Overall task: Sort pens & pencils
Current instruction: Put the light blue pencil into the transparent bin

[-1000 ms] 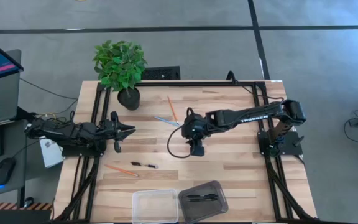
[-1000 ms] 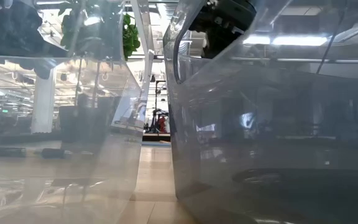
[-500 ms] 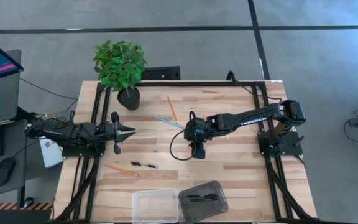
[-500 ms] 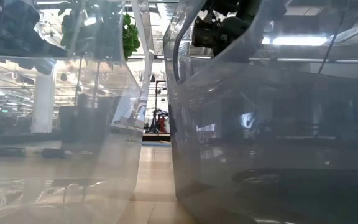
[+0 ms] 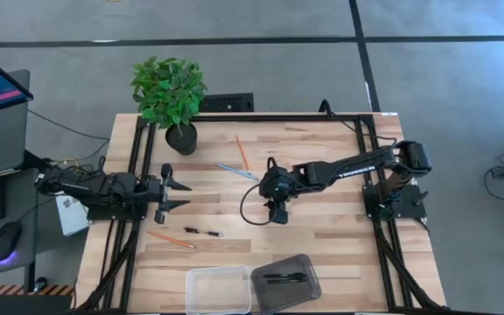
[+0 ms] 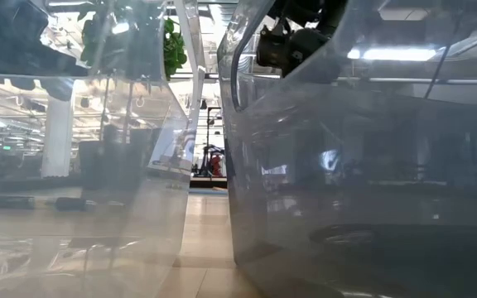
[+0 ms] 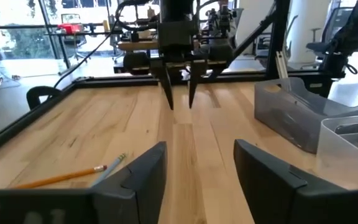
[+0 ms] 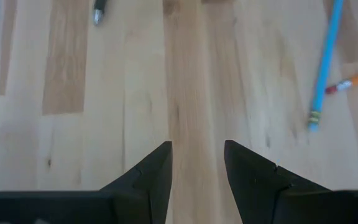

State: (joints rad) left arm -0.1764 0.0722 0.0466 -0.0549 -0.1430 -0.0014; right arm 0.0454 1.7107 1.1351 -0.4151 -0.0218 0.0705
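One black pen (image 5: pixel 203 232) lies on the table toward its near left, beside an orange pencil (image 5: pixel 171 239). Black pens (image 5: pixel 284 278) also lie in the dark tray (image 5: pixel 304 267) at the near edge. A blue pencil (image 5: pixel 235 171) and another orange pencil (image 5: pixel 242 153) lie at the far middle. My left gripper (image 5: pixel 178 194) hovers open at the table's left side, pointing right. My right gripper (image 5: pixel 276 215) hangs open over the bare middle of the table, pointing down, with the blue pencil (image 8: pixel 325 62) on its far side and the pen's tip (image 8: pixel 99 12) toward the near left.
A clear tray (image 5: pixel 195 289) stands left of the dark tray at the near edge; both fill the low view. A potted plant (image 5: pixel 171 96) stands at the far left corner. The black frame rails (image 5: pixel 138 166) run along the table's sides.
My left gripper has opened partway while staying in place. My right gripper has sunk a little toward the table's middle, its fingers as far apart as before. Pens and pencils have not moved.
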